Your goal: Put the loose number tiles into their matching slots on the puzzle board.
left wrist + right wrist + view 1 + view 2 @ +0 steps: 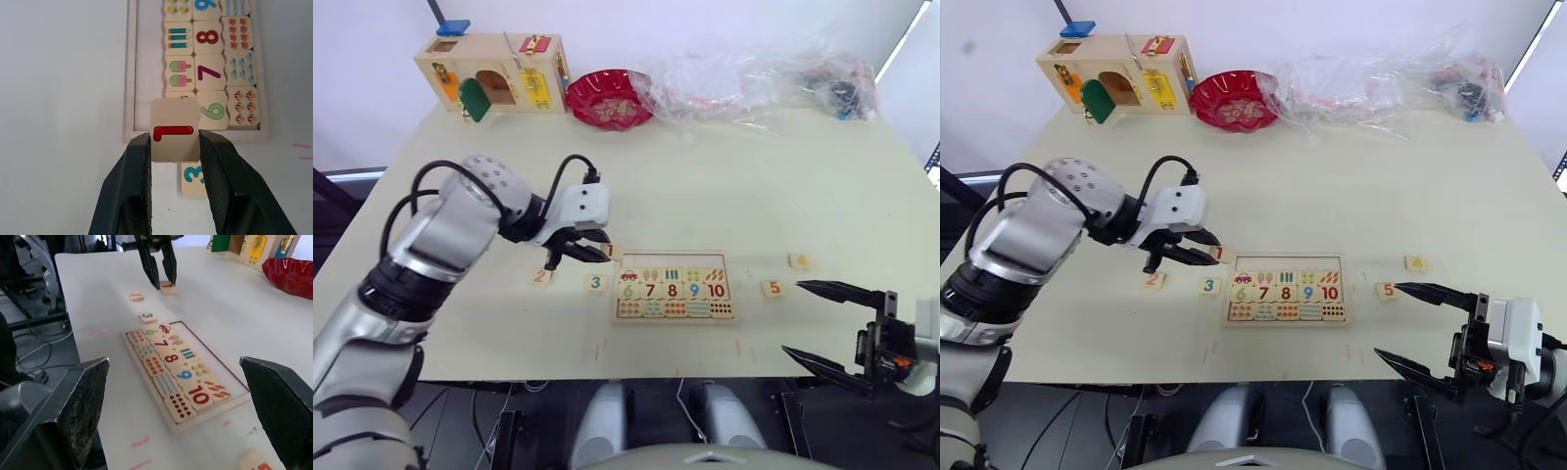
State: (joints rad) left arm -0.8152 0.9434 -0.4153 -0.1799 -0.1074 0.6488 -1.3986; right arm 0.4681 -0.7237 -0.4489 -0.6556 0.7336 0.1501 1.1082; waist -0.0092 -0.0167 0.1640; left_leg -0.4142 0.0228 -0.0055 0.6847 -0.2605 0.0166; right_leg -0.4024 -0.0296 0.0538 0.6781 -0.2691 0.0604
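Five loose number tiles show: the left gripper (173,142) pinches the "1" tile (174,129) at the puzzle board's (672,285) far-left corner; the "2" tile (542,277) and "3" tile (596,283) lie on the worktop (724,186) left of the board; the "5" tile (772,288) and a faint-marked "4" tile (799,261) lie right. The board's far row of matching slots (672,260) is bare. The right gripper (820,323) hangs open near the right edge.
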